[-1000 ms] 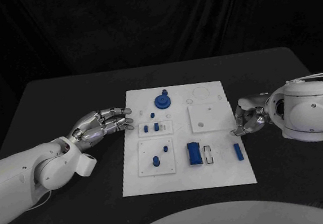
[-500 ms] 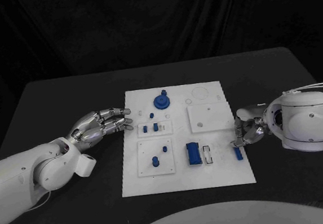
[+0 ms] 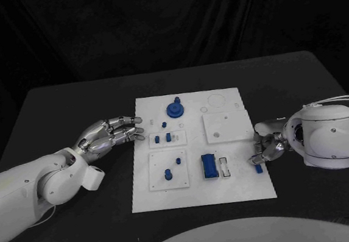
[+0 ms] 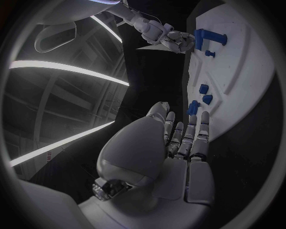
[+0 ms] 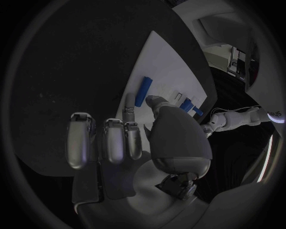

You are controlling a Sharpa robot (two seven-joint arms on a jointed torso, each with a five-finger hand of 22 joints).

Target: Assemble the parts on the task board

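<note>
Right hand (image 3: 267, 145) closes in on the blue bar (image 3: 258, 167)!
It has slid nearer, fingers apart, grasping nothing; left hand (image 3: 110, 134) released, idle.

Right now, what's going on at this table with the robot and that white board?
The robot is assembling small blue parts on the white task board. Its right hand reaches over the board's right edge, fingertips at a slim blue bar lying there; the right wrist view shows the bar not gripped yet. The left hand hovers beside the board's left edge, holding nothing. Other blue pieces, such as the round knobbed part, sit on the board.
</note>
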